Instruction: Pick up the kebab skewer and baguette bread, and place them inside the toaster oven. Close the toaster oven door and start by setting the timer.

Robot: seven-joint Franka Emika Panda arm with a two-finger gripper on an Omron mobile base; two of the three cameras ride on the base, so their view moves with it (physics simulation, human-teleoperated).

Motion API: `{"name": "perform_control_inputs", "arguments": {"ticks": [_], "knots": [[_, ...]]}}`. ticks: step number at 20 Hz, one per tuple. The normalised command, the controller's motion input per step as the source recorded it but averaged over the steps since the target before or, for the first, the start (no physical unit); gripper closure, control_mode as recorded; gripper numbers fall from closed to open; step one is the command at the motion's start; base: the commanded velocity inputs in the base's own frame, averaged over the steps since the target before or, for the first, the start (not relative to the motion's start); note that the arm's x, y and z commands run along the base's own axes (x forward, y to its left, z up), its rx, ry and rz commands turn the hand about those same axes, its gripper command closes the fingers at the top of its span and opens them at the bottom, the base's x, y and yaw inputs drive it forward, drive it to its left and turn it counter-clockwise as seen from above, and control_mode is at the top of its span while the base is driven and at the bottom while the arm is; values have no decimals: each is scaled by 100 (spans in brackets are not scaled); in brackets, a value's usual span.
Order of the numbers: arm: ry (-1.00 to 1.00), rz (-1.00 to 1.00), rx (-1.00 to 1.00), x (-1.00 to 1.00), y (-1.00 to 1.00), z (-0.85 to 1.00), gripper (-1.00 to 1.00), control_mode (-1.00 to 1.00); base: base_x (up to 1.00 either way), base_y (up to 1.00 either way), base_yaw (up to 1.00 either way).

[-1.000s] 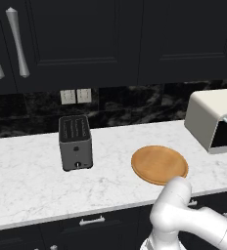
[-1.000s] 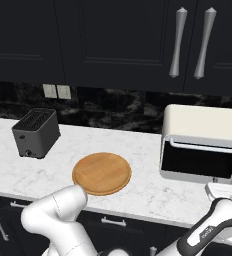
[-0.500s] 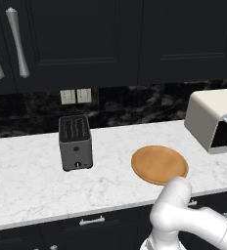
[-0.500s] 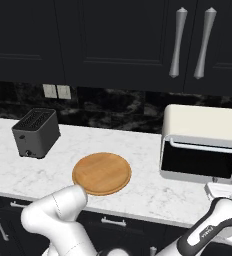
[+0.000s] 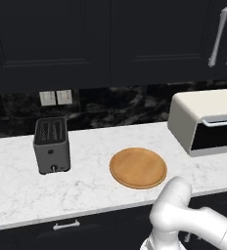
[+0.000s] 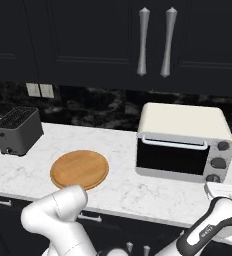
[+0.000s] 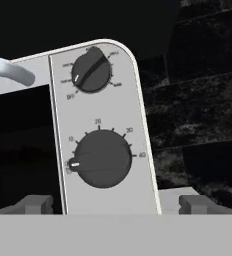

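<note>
jaws spread wide facing toaster oven (image 7: 100,135) knob panel, toaster oven door (image 6: 172,155) closed, wooden plate (image 6: 79,169) bare

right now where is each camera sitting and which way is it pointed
Left base view: behind the arm on its left, looking forward and down at the counter, slot toaster, wooden plate and toaster oven; white arm at lower right.
Right base view: behind on the right, same counter; the oven door is shut; arm along the bottom.
Hand view: close in front of the oven's knob panel, facing the timer knob; the open gripper frames it.
Both base views share toaster, plate and oven.
</note>
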Motion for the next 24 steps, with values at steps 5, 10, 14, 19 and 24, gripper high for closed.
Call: {"name": "perform_control_inputs", "arguments": {"ticks": [5, 10, 14, 19, 24], "knots": [[0, 0, 0, 0, 0, 0, -100, 100, 2, -35, 0], [0, 0, 0, 0, 0, 0, -100, 100, 8, -43, 0], [0, 0, 0, 0, 0, 0, -100, 100, 11, -32, 0], [0, 0, 0, 0, 0, 0, -100, 100, 13, -25, -2], [0, 0, 0, 0, 0, 0, -100, 100, 4, -42, -4]]}}
